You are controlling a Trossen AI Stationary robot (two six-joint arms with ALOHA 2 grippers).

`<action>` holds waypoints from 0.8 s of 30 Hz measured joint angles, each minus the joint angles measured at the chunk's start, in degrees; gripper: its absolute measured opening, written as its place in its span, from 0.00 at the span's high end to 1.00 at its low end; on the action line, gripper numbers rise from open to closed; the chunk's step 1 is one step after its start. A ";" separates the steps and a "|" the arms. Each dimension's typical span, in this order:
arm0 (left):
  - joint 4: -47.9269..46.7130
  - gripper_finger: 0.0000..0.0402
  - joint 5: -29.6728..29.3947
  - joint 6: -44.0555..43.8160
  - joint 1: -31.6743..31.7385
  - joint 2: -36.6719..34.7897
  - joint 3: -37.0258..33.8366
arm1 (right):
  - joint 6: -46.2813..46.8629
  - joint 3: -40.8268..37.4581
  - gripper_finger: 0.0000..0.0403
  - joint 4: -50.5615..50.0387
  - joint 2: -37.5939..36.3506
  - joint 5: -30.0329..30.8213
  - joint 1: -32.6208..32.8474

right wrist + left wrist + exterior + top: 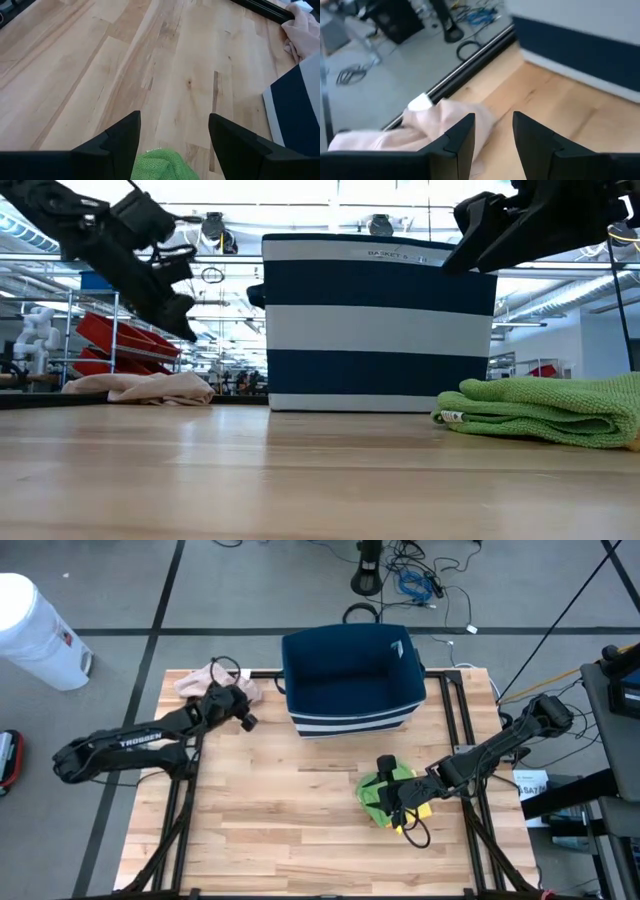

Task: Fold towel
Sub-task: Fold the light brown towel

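A crumpled pink towel [215,682] lies at the table's far left corner, with a white tag [419,103] on it. My left gripper [243,712] hangs open just above and to the right of it, tilted down; in the left wrist view [493,120] the towel [415,132] lies beside the left finger. A folded green towel [388,790] lies flat at the near right, also in the low view [545,408]. My right gripper [175,120] hovers open over the green towel [159,165], clear of it in the low view [480,230].
A navy basket with white stripes [350,680] stands at the far middle of the table, between the two towels. Something yellow [421,810] shows under the green towel's near edge. Bare wood [290,820] spreads across the middle and the near left.
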 joint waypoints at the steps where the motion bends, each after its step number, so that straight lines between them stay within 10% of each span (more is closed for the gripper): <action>1: 0.06 0.65 0.22 -0.74 1.29 0.29 -0.10 | 0.00 0.00 0.45 0.02 0.00 -0.64 0.00; 24: 13.88 0.53 9.91 -1.25 12.33 23.77 -0.11 | 0.50 0.00 0.45 1.27 -0.02 -1.30 0.00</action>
